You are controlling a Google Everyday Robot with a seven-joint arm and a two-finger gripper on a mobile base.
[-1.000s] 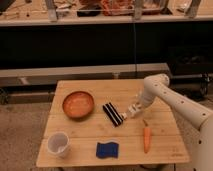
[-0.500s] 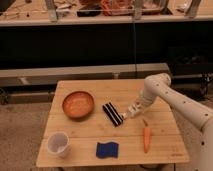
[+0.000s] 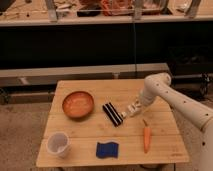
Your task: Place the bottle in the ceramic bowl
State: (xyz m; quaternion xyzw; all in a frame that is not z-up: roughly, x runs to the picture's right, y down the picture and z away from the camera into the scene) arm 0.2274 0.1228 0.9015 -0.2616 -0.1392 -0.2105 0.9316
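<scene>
The ceramic bowl [image 3: 78, 104], round and orange-brown, sits on the left part of the wooden table [image 3: 90, 136]. The bottle [image 3: 124, 114] shows as a small white shape on the tabletop just right of a black striped bar [image 3: 112, 114]. My gripper [image 3: 132, 107] hangs at the end of the white arm [image 3: 159, 89], which reaches in from the right. It is down at the bottle and covers most of it. The bowl lies well to the left of the gripper, beyond the black bar.
A carrot [image 3: 146, 138] lies near the table's right front. A blue sponge [image 3: 107, 149] lies at the front middle and a white translucent cup [image 3: 58, 144] at the front left corner. A dark shelf unit with clutter stands behind the table.
The gripper has closed partway at the bottle. The bowl, bar, carrot, sponge and cup have not moved.
</scene>
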